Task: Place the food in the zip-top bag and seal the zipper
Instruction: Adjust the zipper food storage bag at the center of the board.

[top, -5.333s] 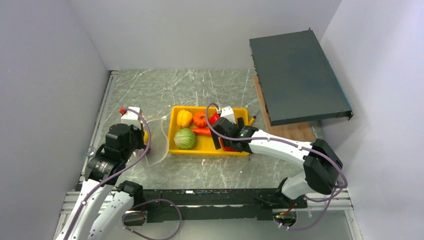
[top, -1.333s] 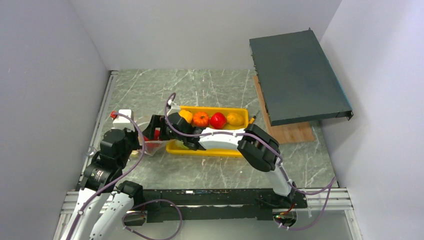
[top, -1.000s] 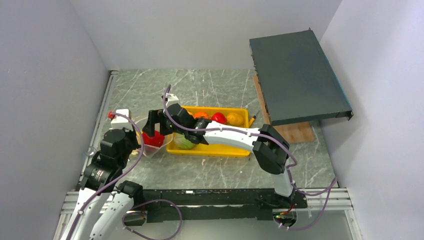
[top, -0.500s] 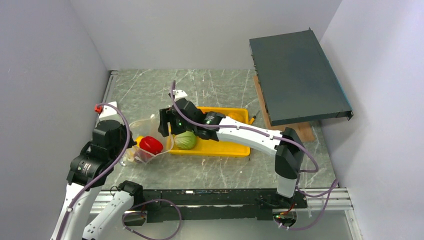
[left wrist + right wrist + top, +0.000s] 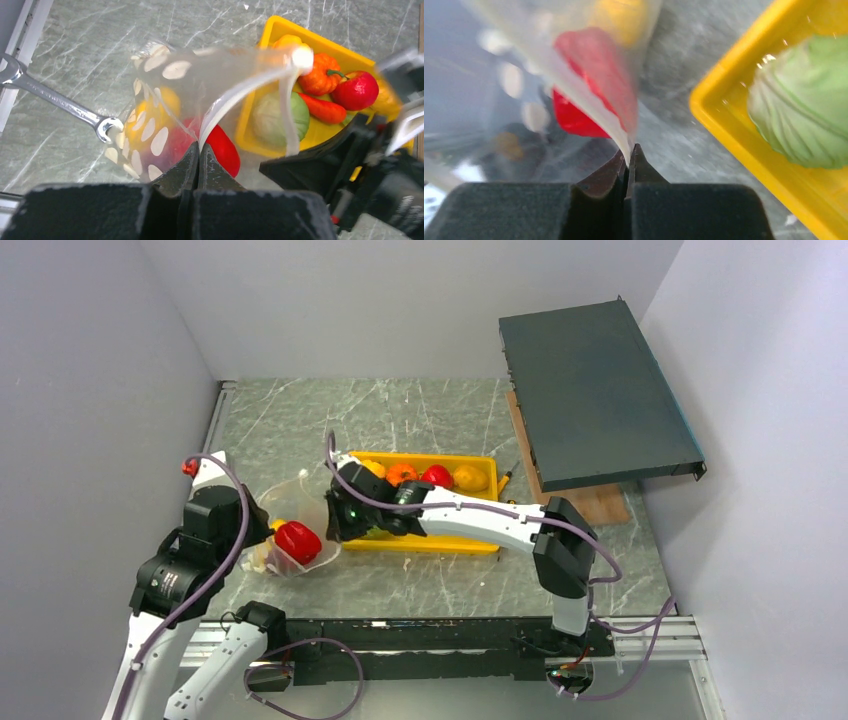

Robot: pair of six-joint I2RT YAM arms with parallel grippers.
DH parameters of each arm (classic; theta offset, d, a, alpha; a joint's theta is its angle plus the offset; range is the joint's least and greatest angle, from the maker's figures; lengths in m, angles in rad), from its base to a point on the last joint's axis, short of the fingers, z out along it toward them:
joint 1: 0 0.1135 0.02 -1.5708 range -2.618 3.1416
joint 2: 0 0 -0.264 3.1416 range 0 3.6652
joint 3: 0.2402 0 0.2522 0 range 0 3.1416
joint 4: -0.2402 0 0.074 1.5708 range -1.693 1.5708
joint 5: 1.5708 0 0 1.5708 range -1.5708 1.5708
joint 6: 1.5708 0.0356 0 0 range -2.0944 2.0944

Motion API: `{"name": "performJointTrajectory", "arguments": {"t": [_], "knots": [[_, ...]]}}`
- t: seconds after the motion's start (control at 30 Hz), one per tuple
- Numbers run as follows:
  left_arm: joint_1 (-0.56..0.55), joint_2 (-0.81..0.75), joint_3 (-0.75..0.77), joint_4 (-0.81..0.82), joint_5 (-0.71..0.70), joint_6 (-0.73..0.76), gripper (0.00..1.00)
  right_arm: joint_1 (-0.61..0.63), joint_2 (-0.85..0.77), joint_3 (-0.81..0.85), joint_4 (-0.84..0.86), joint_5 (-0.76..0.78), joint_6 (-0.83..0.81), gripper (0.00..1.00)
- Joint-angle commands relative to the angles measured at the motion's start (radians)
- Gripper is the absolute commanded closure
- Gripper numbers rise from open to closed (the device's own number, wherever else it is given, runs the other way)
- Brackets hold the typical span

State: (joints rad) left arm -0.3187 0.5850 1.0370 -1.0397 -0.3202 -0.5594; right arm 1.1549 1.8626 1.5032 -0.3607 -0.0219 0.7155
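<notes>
The zip-top bag (image 5: 288, 502), clear with white dots, hangs open left of the yellow tray (image 5: 455, 544). A red pepper (image 5: 298, 540) and a yellow piece (image 5: 145, 117) lie inside it. My left gripper (image 5: 198, 150) is shut on the bag's near rim, on the whitish zipper (image 5: 240, 87). My right gripper (image 5: 629, 150) is shut on the zipper (image 5: 589, 100) at the rim's tray side, with the red pepper (image 5: 589, 85) just beyond. The tray holds a green cabbage (image 5: 272, 115), carrot (image 5: 322, 107), orange pumpkin (image 5: 402, 473), red tomato (image 5: 436, 476) and yellow pieces (image 5: 469, 478).
A steel wrench (image 5: 55, 100) lies on the marble table left of the bag. A dark flat case (image 5: 595, 390) rests tilted on a wooden board (image 5: 590, 505) at the back right. Grey walls close in on three sides.
The red pepper has gone from my right gripper into the bag. My right gripper pulled back toward the tray and shut on the bag's rim. The left arm shifted the bag slightly nearer.
</notes>
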Motion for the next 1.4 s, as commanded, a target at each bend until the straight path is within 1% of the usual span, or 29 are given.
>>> {"name": "performJointTrajectory", "arguments": {"t": [0.0,0.03,0.1,0.13,0.23,0.27,0.3,0.37,0.47,0.5,0.6,0.63,0.73,0.8,0.9,0.93,0.97,1.0,1.03,1.1,1.13,1.2,1.23,1.3,1.37], "knots": [[-0.002,0.005,0.065,-0.051,-0.005,-0.036,1.00,-0.046,-0.009,0.228,-0.005,-0.104,0.019,1.00],[-0.001,0.010,0.069,-0.062,-0.002,-0.048,1.00,-0.062,0.011,0.284,-0.012,-0.142,0.039,1.00],[-0.002,0.014,0.063,-0.074,0.018,-0.084,1.00,-0.086,0.066,0.343,-0.041,-0.189,0.085,1.00],[-0.002,0.015,0.051,-0.068,0.036,-0.095,1.00,-0.093,0.077,0.334,-0.021,-0.220,0.111,1.00],[-0.002,0.009,-0.029,-0.031,0.036,-0.136,1.00,-0.094,0.092,0.204,0.166,-0.249,0.177,1.00],[-0.002,0.009,-0.034,-0.032,0.029,-0.153,1.00,-0.097,0.120,0.222,0.147,-0.265,0.173,1.00],[-0.002,0.013,-0.022,-0.042,0.024,-0.163,1.00,-0.104,0.152,0.276,0.085,-0.279,0.147,1.00],[-0.002,0.028,0.048,-0.077,-0.002,-0.164,1.00,-0.106,0.164,0.371,-0.019,-0.281,0.092,1.00],[-0.002,0.077,0.139,-0.098,-0.062,-0.133,1.00,-0.106,0.115,0.368,-0.003,-0.263,0.030,1.00],[-0.002,0.099,0.156,-0.100,-0.071,-0.123,1.00,-0.113,0.119,0.395,-0.029,-0.258,0.011,1.00],[-0.002,0.171,0.204,-0.125,-0.059,-0.108,1.00,-0.135,0.136,0.460,-0.064,-0.271,-0.034,1.00],[-0.002,0.185,0.208,-0.129,-0.056,-0.086,1.00,-0.140,0.139,0.468,-0.060,-0.285,-0.038,1.00],[-0.002,0.188,0.199,-0.153,-0.110,-0.087,1.00,-0.139,0.142,0.481,-0.058,-0.309,-0.040,1.00],[-0.001,0.147,0.149,-0.102,-0.106,-0.040,1.00,-0.129,0.126,0.419,-0.007,-0.314,-0.060,1.00],[-0.002,0.048,0.009,0.014,-0.079,0.031,1.00,-0.128,0.079,0.245,0.141,-0.310,-0.079,0.93],[-0.002,0.016,-0.030,0.044,-0.075,0.049,1.00,-0.129,0.064,0.198,0.181,-0.296,-0.090,0.87],[-0.002,-0.008,-0.058,0.065,-0.070,0.062,1.00,-0.129,0.060,0.178,0.185,-0.284,-0.097,0.81],[-0.002,-0.019,-0.065,0.059,-0.069,0.059,1.00,-0.131,0.068,0.194,0.142,-0.279,-0.104,0.75],[-0.002,-0.024,-0.066,0.043,-0.067,0.053,1.00,-0.133,0.084,0.232,0.074,-0.278,-0.117,0.66],[-0.002,-0.024,-0.071,0.031,-0.057,0.060,1.00,-0.129,0.118,0.346,-0.059,-0.253,-0.159,0.55],[-0.002,-0.022,-0.073,0.027,-0.053,0.068,1.00,-0.120,0.116,0.366,-0.095,-0.230,-0.174,0.48],[-0.002,-0.014,-0.075,0.024,-0.051,0.080,1.00,-0.102,0.103,0.399,-0.156,-0.199,-0.196,0.38],[-0.002,-0.010,-0.076,0.026,-0.055,0.088,1.00,-0.092,0.092,0.412,-0.186,-0.180,-0.201,0.33],[-0.002,0.001,-0.070,0.018,-0.072,0.095,1.00,-0.080,0.054,0.424,-0.234,-0.158,-0.209,0.28],[-0.002,0.010,-0.067,0.027,-0.097,0.115,1.00,-0.077,-0.010,0.399,-0.250,-0.132,-0.223,0.24]]}}
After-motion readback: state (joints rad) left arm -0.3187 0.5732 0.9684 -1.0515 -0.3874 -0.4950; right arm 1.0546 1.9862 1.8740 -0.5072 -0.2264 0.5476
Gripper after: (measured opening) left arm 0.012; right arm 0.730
